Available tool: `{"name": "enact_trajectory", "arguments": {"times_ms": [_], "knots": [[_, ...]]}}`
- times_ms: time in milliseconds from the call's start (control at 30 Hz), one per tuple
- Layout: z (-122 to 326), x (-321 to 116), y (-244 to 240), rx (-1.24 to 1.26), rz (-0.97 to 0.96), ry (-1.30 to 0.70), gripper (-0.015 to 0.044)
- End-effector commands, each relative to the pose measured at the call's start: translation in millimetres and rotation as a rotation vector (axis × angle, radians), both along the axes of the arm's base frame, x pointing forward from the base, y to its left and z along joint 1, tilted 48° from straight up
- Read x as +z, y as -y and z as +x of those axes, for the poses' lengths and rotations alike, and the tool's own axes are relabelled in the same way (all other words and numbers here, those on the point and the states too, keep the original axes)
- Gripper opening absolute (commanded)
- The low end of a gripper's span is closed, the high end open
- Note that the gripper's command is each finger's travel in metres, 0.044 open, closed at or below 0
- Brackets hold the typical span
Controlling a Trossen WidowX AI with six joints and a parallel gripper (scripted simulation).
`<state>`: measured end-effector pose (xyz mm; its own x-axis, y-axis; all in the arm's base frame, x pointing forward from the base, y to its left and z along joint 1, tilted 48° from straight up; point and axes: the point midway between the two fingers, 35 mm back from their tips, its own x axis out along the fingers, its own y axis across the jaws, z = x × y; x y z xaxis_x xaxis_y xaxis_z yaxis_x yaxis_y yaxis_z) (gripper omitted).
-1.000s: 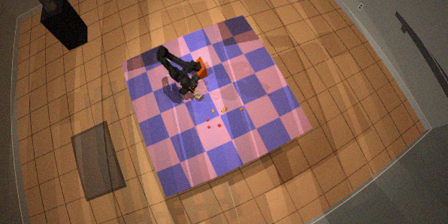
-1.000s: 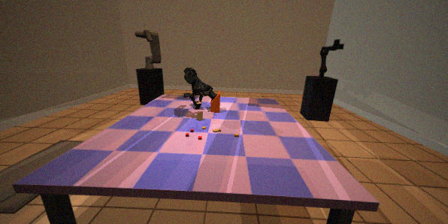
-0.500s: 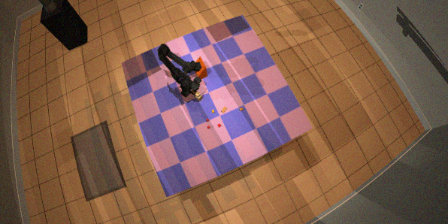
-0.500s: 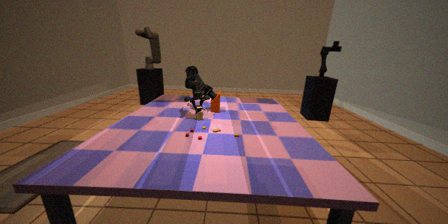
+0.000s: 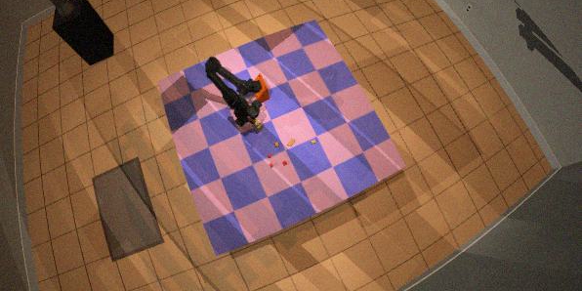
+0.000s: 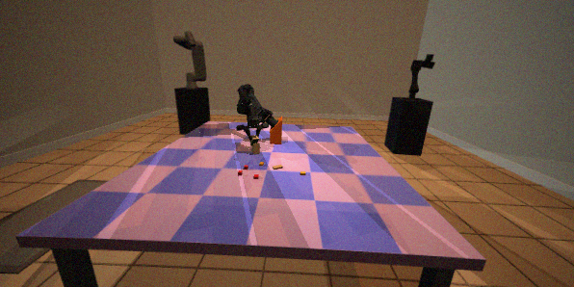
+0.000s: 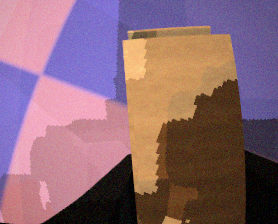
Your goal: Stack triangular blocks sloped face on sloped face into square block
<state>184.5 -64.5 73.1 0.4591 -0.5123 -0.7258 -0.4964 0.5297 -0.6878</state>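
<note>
My gripper (image 5: 254,123) (image 6: 254,138) (image 7: 180,159) is shut on a light wooden triangular block (image 7: 180,95), which fills much of the wrist view between the black fingers. The other triangular block (image 6: 256,148) (image 7: 190,31) is on the table, directly under or very close to the held one. Only a thin strip of it shows past the held block's far edge in the wrist view. That strip is offset slightly to the left of the held block's end. Whether the sloped faces touch is hidden.
An orange upright piece (image 5: 263,89) (image 6: 275,133) stands beside the arm. Small red pieces (image 5: 284,163) (image 6: 256,176) and yellow-orange pieces (image 5: 313,142) (image 6: 302,173) lie on the checkered table (image 5: 298,202) (image 6: 212,214), beyond the gripper from the arm's base. Shadows cross the blocks.
</note>
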Motion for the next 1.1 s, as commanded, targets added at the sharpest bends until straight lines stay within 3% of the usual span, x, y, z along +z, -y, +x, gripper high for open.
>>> {"name": "enact_trajectory", "arguments": {"times_ms": [0,1067], "knots": [[1.0,0.1,-0.6,0.006,0.004,0.001,0.0000],[10.1,-14.3,9.6,0.004,0.005,0.002,0.0000]]}}
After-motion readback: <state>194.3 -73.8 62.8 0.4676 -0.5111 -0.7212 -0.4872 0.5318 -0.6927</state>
